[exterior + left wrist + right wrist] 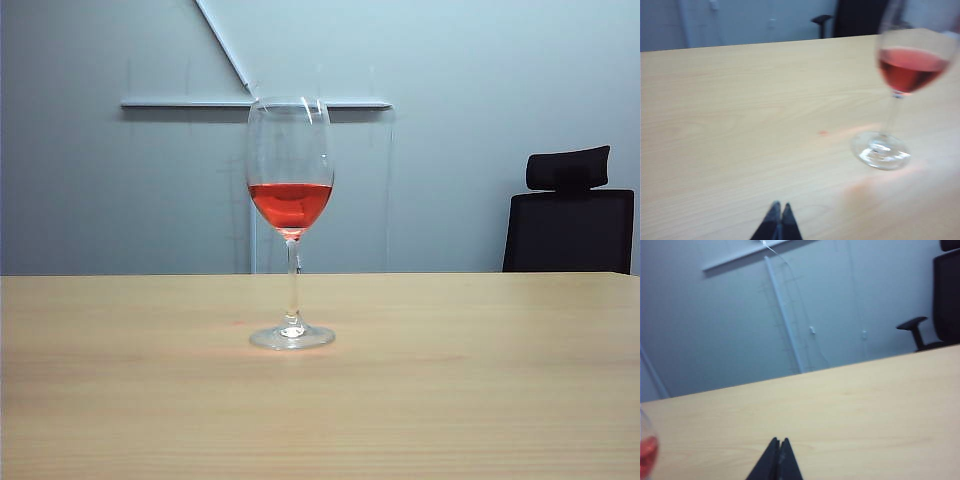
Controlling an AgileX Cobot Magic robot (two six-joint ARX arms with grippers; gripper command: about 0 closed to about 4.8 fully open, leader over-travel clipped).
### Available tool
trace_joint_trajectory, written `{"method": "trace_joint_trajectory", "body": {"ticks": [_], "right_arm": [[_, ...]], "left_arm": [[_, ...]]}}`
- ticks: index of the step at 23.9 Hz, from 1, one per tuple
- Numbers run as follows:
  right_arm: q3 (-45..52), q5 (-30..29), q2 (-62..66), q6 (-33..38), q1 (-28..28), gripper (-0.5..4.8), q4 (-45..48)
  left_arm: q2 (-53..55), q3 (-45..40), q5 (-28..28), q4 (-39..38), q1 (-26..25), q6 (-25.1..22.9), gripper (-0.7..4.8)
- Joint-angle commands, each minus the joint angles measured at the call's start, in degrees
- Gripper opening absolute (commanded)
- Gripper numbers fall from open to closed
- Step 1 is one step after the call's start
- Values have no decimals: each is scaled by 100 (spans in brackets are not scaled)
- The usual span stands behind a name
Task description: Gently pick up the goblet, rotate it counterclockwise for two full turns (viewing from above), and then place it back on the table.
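Both hands (pixel 779 206) (pixel 779 441) closed, apart from upright goblet (pixel 290 205) on table (pixel 480 380).

We see the goblet (pixel 290 190) as clear glossy glass, smooth, its foot catching bright glints, red liquid inside. The table (pixel 480 400) looks like pale wood-grain laminate, matt, smooth. At 3 o'clock of the glass in the exterior view, a chair (pixel 568 230) in matt black fabric. Both the left gripper (pixel 779 206) and right gripper (pixel 779 441) have dark matt tips pressed together.
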State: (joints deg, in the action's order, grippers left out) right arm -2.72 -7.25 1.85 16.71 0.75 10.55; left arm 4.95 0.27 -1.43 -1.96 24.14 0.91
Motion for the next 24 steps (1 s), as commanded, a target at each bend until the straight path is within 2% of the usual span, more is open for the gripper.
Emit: {"method": "trace_joint_trajectory", "body": {"ticks": [1,4,5,8,10,11,12,13,17,20,24], "right_arm": [[-369,-365,522,20,24,-5,177],[-741,-603,1300,-122,144,-5,238],[-964,-841,1930,-385,286,5,389],[-1464,-1224,3526,-1003,855,177,684],[-1685,-1237,4286,-1276,1220,257,839],[-1878,-1237,4992,-1532,1593,335,1045],[-1996,-1237,5436,-1661,1814,363,1215],[-2190,-1220,6196,-1864,2173,371,1596],[-2500,-1222,7517,-1974,2533,370,2538],[-2826,-1274,8894,-1974,2649,369,3759],[-2968,-1558,9578,-1971,2653,369,4588]], "left_arm": [[7,24,17,70,271,-4,-5],[9,24,20,74,396,-4,-5],[33,24,17,70,407,-7,-5],[31,24,17,72,411,-4,-5],[33,24,17,72,411,-4,-5],[31,24,17,72,411,-4,-5],[31,24,17,74,411,-4,-5],[31,24,15,72,411,-4,-5],[31,24,17,72,411,-4,-5],[31,24,17,72,411,-4,-5],[31,24,17,74,411,-4,-5]]}}
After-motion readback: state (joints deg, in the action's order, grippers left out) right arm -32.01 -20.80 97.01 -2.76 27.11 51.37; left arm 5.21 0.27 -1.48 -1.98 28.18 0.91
